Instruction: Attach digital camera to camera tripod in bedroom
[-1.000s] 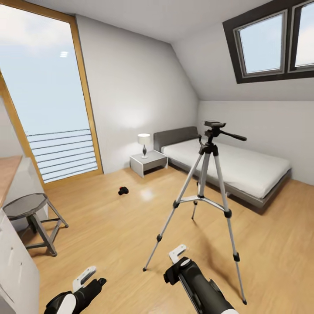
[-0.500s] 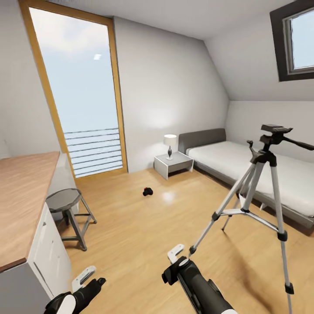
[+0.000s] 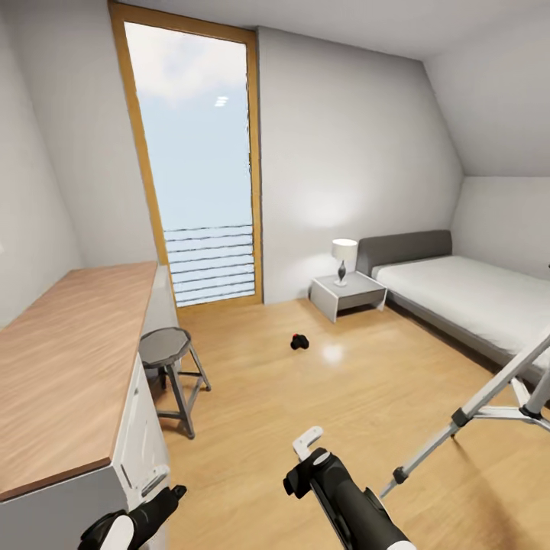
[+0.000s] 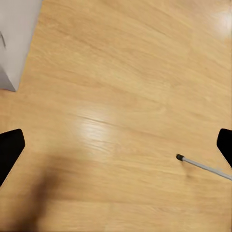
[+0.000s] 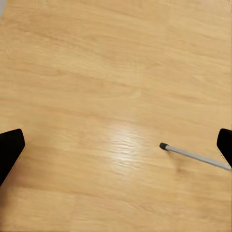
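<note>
I see the bedroom's wooden floor spreading ahead of both arms, with the grey bed far beyond and right of my right gripper. A wood-topped counter runs just outside my left gripper. The camera tripod stands close to the right gripper's outer side, one foot nearest. The digital camera lies on the floor well ahead of both jaws. Both jaws are spread wide, holding nothing.
</note>
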